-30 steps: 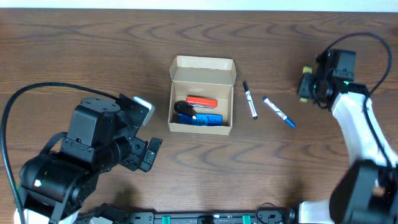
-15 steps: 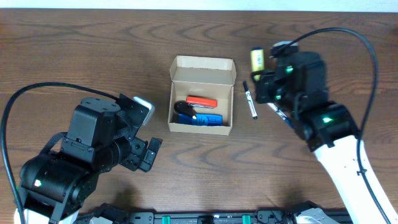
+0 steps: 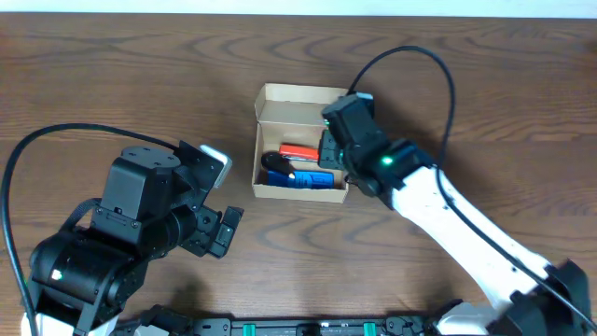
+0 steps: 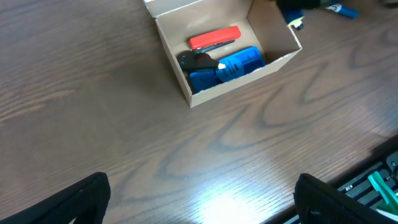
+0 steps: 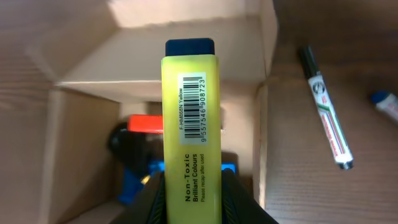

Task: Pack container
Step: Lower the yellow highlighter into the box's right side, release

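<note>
Overhead: box [image 3: 300, 192] sits mid-table, its flap folded back to the far side so the top is free for loading.
Contents: red item [image 4: 214, 38], black item [image 4: 196, 60] and blue item [image 4: 233, 63] fill the floor.
Right gripper [image 5: 191, 200]: clamped on a yellow highlighter [image 5: 190, 124], poised above the box's right side, probably to lower it in.
Left gripper [image 4: 211, 199]: spread wide, holding nothing, parked near left, out of the way.
Unpacked: black marker [image 5: 324, 106] and blue marker [image 5: 384, 102] lie right of the box.

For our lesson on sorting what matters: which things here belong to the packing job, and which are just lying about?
Job: box; highlighter in right gripper; red item, blue item, black item in the box; marker and blue pen beside it, probably next.
Just there: black cable; table.
</note>
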Robot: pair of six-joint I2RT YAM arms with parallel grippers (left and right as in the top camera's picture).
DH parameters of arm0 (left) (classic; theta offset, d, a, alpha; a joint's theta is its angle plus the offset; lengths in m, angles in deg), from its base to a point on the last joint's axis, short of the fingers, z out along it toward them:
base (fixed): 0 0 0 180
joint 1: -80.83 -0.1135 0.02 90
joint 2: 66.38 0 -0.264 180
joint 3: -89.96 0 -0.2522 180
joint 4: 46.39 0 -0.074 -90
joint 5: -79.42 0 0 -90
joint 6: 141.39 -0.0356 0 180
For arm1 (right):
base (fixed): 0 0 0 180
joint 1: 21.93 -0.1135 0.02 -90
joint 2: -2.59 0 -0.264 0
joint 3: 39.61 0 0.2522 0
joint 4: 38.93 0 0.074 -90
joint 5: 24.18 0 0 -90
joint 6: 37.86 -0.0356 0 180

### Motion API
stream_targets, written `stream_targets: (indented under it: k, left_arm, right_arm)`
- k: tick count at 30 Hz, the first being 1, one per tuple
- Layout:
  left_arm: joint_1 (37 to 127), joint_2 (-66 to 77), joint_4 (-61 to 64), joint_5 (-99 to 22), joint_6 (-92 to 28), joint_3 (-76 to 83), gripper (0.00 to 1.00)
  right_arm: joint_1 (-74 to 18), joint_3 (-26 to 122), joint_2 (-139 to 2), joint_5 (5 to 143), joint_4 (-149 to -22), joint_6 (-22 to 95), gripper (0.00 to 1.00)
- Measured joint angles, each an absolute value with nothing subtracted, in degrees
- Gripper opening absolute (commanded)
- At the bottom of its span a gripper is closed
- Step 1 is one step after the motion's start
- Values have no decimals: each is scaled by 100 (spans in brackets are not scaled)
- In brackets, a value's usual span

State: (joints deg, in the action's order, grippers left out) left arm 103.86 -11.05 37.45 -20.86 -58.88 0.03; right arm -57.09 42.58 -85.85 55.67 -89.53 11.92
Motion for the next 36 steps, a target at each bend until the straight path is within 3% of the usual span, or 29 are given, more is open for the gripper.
stream_targets:
  k: [16, 24, 29, 36]
  left_arm:
    - [10386, -1105, 3745, -2086, -5888, 3, 95]
    - [10386, -1105, 3745, -2086, -5888, 3, 95]
    - [10386, -1105, 3745, -2086, -5888, 3, 95]
    - [10386, -1105, 3748, -2086, -5888, 3, 95]
  right_arm:
    - [-5711, 4256, -9191, 5464, -9248, 599, 20]
    - [-5711, 4258, -9191, 5539, -9362, 615, 44]
    - [-5711, 4264, -9191, 5639, -9388, 687, 46]
    - [-5691, 4896, -8895, 5567, -9926, 1358, 57]
